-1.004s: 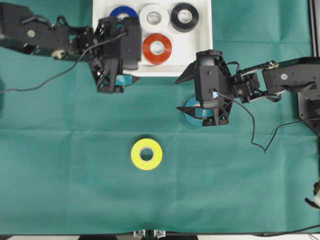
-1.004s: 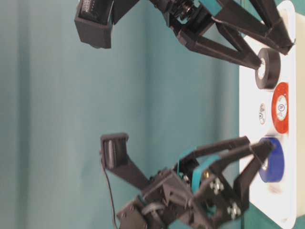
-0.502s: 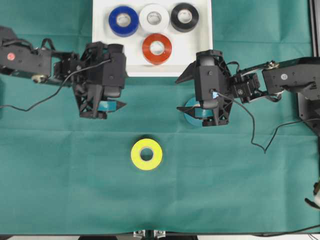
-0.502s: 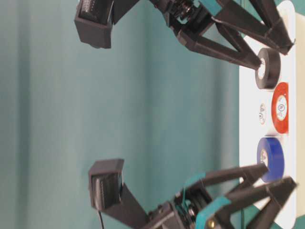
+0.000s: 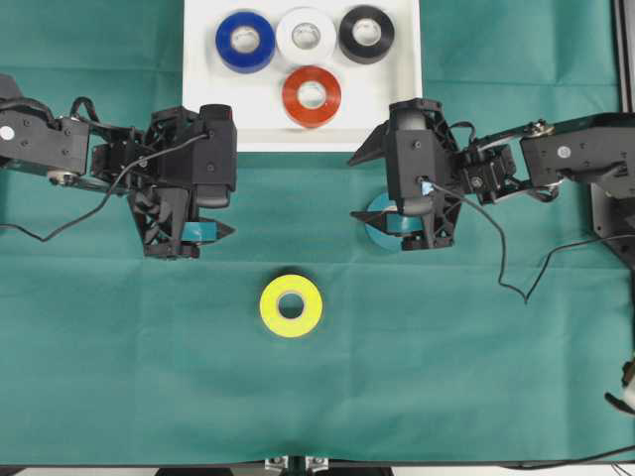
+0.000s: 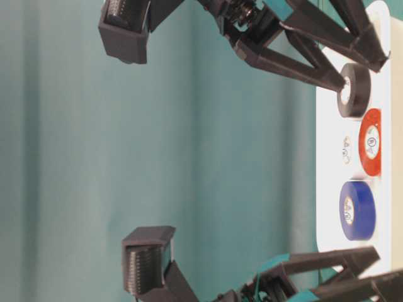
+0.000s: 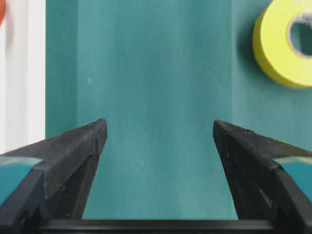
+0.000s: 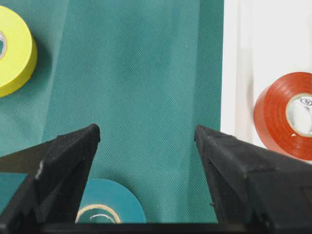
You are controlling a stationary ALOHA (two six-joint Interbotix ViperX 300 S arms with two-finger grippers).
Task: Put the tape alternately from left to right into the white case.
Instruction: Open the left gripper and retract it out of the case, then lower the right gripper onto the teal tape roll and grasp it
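Observation:
The white case [image 5: 400,79] at the top holds a blue roll [image 5: 245,41], a white roll [image 5: 306,33], a black roll [image 5: 366,33] and a red roll [image 5: 312,95]. A yellow roll [image 5: 291,306] lies flat on the green cloth. My left gripper [image 5: 226,198] is open and empty over bare cloth below the case's left corner; in its wrist view the left gripper [image 7: 160,127] has the yellow roll [image 7: 285,41] ahead to the right. My right gripper [image 5: 352,188] is open, with a teal roll [image 5: 380,220] partly under it, and this teal roll [image 8: 109,207] sits by one finger.
A green cloth [image 5: 119,347] covers the whole table. Cables trail from both arms, one looping at right [image 5: 506,273]. A metal frame stands at the right edge [image 5: 623,59]. The table-level view shows the case [image 6: 327,189] at its right side.
My left arm has drawn back from the case, down and left over the cloth, uncovering the blue roll. My right arm has not moved.

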